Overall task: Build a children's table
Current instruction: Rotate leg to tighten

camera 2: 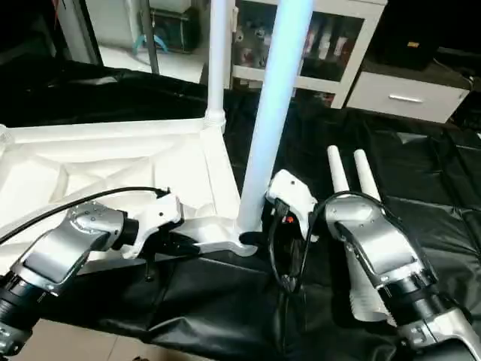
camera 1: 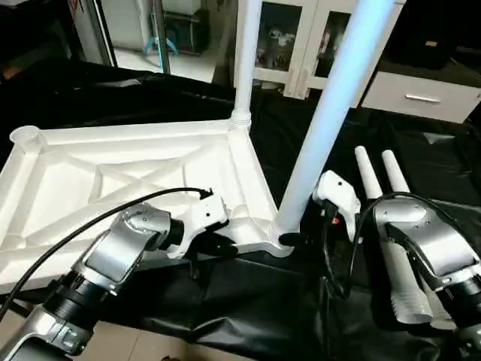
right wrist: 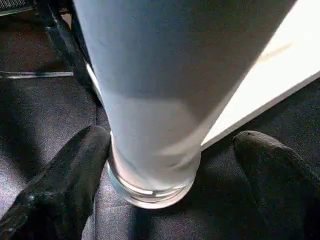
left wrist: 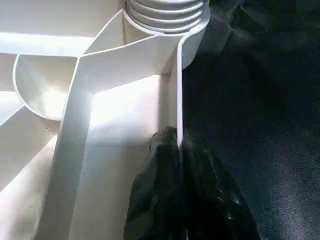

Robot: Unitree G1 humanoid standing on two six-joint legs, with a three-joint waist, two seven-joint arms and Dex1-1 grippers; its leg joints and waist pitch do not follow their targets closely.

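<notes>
While the white plastic ribbed tabletop (camera 1: 135,180) lies upside down on the black-covered table (camera 1: 248,308) | left gripper (left wrist: 175,145) pinched shut on its near-right rim | right gripper (right wrist: 170,165) spread wide around the tilted white tube leg (camera 1: 331,105), one finger touching | step: seating this leg; next needs straightening and twisting | far-right leg (camera 1: 246,60) upright; two spare legs (camera 1: 387,195) lie right, crowding the right forearm.
</notes>
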